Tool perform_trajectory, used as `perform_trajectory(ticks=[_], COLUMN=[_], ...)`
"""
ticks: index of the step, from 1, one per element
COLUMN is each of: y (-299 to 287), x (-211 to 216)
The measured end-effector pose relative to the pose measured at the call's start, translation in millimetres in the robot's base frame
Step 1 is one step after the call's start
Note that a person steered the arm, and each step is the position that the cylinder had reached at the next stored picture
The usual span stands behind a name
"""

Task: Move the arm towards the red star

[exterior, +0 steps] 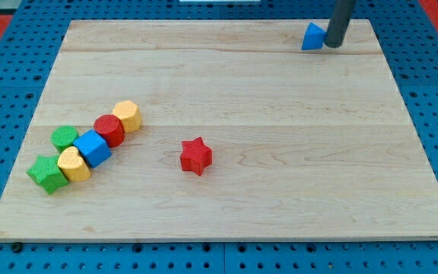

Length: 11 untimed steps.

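The red star (196, 155) lies on the wooden board (280, 99), a little left of the middle and towards the view's bottom. My tip (331, 45) is at the view's top right, far from the star, up and to the right of it. The tip stands right next to a blue triangle block (312, 36), on that block's right side; I cannot tell if they touch.
A cluster of blocks lies at the view's left: a yellow hexagon (128, 116), a red cylinder (109, 130), a blue cube (93, 148), a green block (65, 137), a yellow block (73, 163) and a green star-like block (47, 173). The board sits on a blue pegboard (6, 84).
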State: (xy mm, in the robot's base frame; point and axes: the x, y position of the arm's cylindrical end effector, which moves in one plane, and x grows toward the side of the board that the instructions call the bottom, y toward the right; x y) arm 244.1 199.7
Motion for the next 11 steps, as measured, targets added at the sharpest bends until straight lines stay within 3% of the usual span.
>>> perform_trajectory(ticks=[1, 2, 3, 4, 5, 6, 7, 9, 10, 11], y=[6.9, 10.1, 4.1, -41.7, -137.2, -206.0, -185.9, -212.6, -273.2, -214.6], x=[-4.9, 43.2, 159.2, 263.2, 309.3, 306.1, 257.3, 334.8, 302.3, 249.9])
